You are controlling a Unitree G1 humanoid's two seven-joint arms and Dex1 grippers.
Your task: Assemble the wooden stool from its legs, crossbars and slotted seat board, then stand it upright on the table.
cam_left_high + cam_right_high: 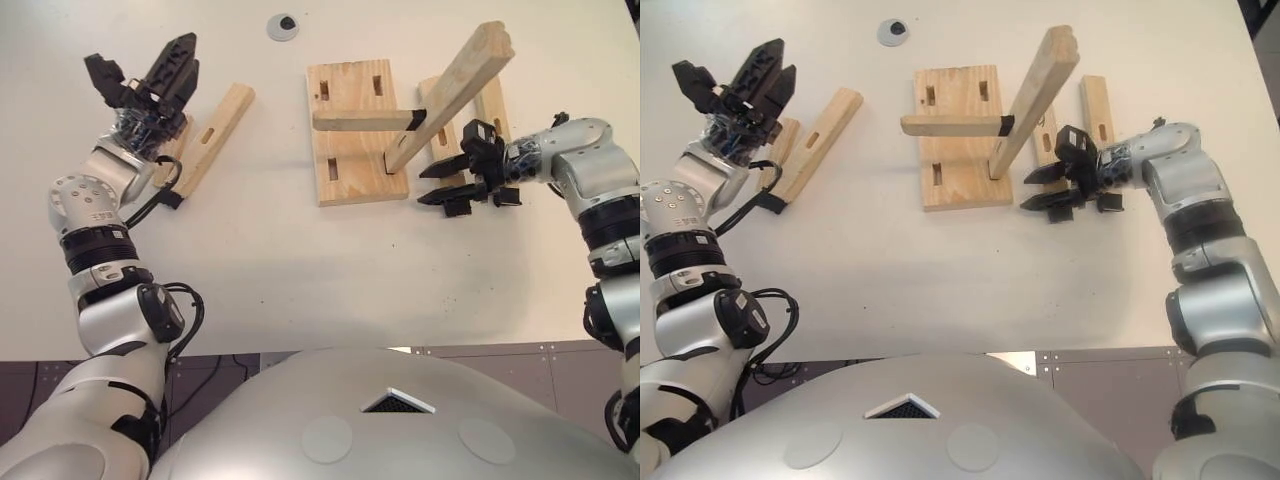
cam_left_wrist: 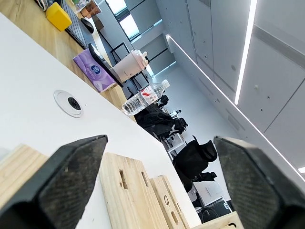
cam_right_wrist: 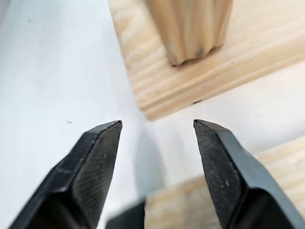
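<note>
- Holding the left gripper (image 1: 140,55) raised at the far left, fingers spread wide, empty, near the loose leg (image 1: 215,135).
- Hovering the right gripper (image 1: 425,186) just right of the seat board (image 1: 350,95), fingers apart, pinching nothing.
- Showing the standing leg (image 1: 450,95) planted in the board's right side, crossbar (image 1: 365,121) jutting left.

We note the upright leg (image 3: 190,28) cut off at the top edge; a short wooden piece (image 1: 785,137) lies partly hidden behind the left gripper (image 1: 728,60).

Office or lab space: white table (image 1: 250,260) with cable grommet (image 1: 283,26), wood desk (image 2: 52,43), chairs (image 2: 193,160), ceiling strip lights (image 2: 247,47).
</note>
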